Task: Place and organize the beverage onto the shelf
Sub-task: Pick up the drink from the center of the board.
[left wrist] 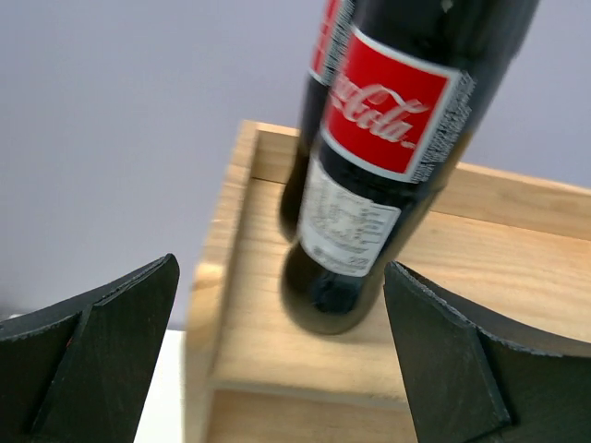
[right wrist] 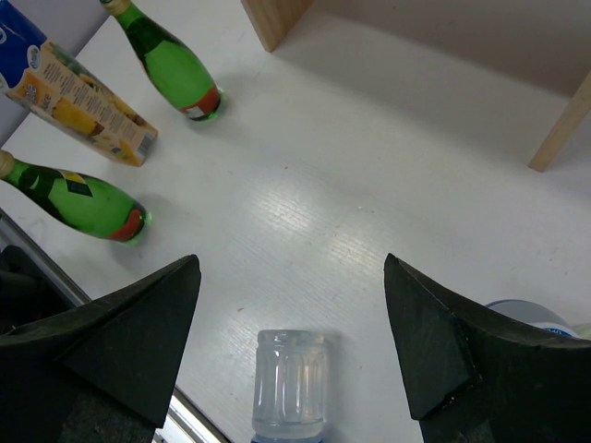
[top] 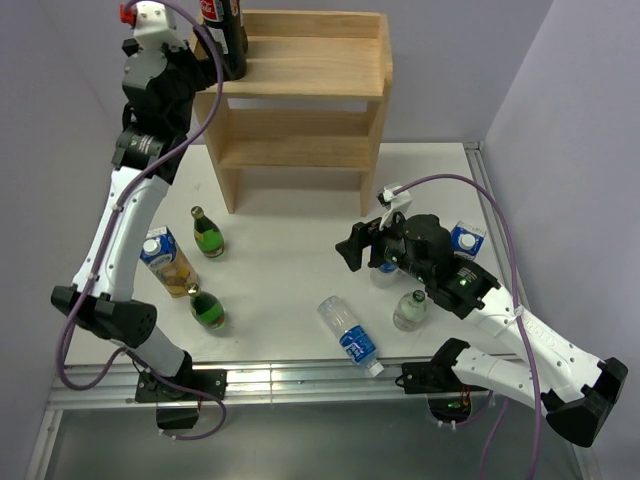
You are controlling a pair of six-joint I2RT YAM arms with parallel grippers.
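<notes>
Left fingers (left wrist: 102, 351) wide apart, nearer cola bottle (left wrist: 369, 185) just beyond them atop shelf (left wrist: 517, 268).

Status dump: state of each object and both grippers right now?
left gripper: open, just short of front cola bottle, not touching
front cola bottle: upright, shelf top tier
rear cola bottle: upright behind it
right gripper: open, empty
water bottle: lying on its side
far green bottle: upright
near green bottle: upright
juice carton: upright
clear bottle: upright
small carton: upright
</notes>
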